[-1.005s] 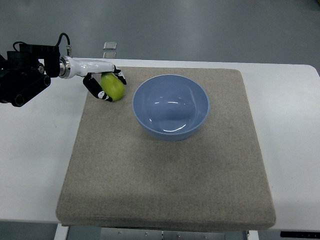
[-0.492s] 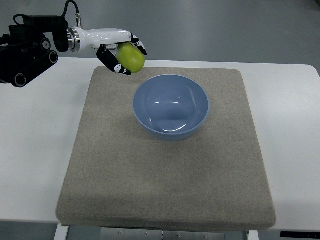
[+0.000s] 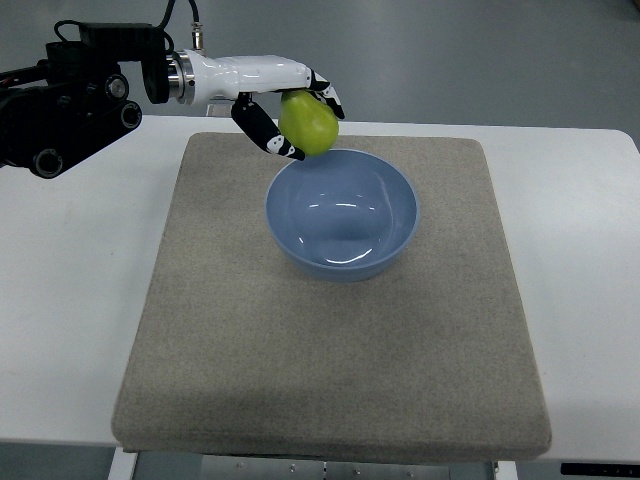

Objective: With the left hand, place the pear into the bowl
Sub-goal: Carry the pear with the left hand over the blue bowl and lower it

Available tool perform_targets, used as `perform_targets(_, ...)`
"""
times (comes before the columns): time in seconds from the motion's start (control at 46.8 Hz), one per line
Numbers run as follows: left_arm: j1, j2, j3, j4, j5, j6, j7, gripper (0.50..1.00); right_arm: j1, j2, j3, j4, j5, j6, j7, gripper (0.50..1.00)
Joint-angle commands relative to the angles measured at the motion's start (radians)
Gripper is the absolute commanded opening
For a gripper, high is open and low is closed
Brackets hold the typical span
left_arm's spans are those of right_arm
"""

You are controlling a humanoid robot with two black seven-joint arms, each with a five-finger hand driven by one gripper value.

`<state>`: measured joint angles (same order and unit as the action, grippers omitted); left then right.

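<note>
No readable text, label, or number shows anywhere.

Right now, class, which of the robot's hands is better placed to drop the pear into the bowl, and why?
The left hand. Its fingers already grip the green pear, held over the far left rim of the blue bowl. A short move toward the bowl's middle would likely finish it. The right hand is out of view.

The left hand (image 3: 290, 110) covers the back and upper side of the pear (image 3: 308, 123) — only its front and lower face shows between the fingers (image 3: 262, 128). The pear in turn hides a short stretch of the bowl's (image 3: 341, 213) far rim. The arm's dark base runs off the left edge. The table (image 3: 70, 300) is cut off left and right, and its underside — perhaps a frame — is barely visible.
</note>
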<state>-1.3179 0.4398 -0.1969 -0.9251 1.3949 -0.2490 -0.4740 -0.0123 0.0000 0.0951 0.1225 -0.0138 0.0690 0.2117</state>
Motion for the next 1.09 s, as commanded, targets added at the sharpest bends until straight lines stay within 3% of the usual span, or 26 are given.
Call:
perform_targets(0.0, 0.003, 0.0, 0.001, -0.035, -0.002, -0.006, 0.0, 0.5, 0.0, 0.0, 0.0, 0.0, 0.0, 0.0, 0.0, 0.926)
perform_targets(0.342, 0.022, -0.009, 0.016, -0.074, -0.001, -0.053, 0.002, 0.5, 0.0, 0.0, 0.0, 0.0, 0.0, 0.0, 0.0, 0.926)
perform_targets(1.026, 0.082, -0.044, 0.027, -0.07, 0.015, -0.056, 0.014, 0.5, 0.0, 0.0, 0.0, 0.0, 0.0, 0.0, 0.0, 0.926)
perform_targets(1.069, 0.088, -0.05, 0.027, -0.07, 0.015, -0.055, 0.014, 0.54, 0.0, 0.0, 0.0, 0.0, 0.0, 0.0, 0.0, 0.926)
